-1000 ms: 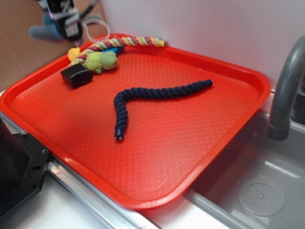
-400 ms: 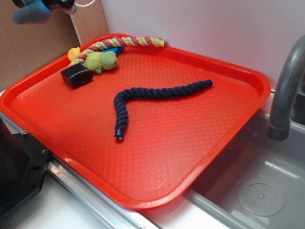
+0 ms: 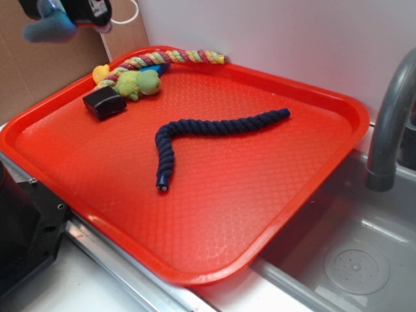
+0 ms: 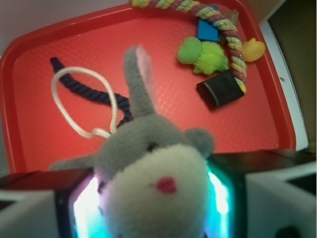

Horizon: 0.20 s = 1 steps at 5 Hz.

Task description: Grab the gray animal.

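The gray animal, a small plush mouse with a pale face, a red nose mark and a white cord loop, fills the bottom of the wrist view, squeezed between my two glowing pads. In the exterior view my gripper hangs high at the top left, above and behind the red tray's far left corner, shut on the gray animal, whose gray limb sticks out to the left. The upper part of the gripper is cut off by the frame edge.
On the tray lie a dark blue rope in the middle, and at the far left corner a green-and-yellow plush toy, a black block and a multicoloured rope. A sink and gray faucet stand at right.
The gripper rose with the gray animal from just above the tray's far left corner to the top edge of the view, then shifted slightly right and down.
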{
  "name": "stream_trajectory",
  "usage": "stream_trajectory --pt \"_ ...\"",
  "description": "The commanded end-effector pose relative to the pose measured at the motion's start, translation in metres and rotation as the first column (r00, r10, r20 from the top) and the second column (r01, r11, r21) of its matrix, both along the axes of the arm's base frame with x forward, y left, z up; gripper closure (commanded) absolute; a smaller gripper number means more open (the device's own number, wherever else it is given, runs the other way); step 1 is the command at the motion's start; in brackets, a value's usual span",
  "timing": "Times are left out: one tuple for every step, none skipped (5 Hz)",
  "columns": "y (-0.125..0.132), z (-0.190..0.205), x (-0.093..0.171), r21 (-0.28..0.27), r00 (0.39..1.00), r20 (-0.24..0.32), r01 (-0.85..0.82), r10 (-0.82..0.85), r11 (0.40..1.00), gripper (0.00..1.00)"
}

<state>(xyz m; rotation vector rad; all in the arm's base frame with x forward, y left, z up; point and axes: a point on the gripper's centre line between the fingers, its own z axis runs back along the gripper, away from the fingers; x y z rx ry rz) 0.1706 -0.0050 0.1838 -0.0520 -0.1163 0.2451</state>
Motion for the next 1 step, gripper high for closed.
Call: stream_trajectory --pt "0.0087 0.0042 0.0085 0.016 1.0 0.019 -0.008 0.007 1.0 1.0"
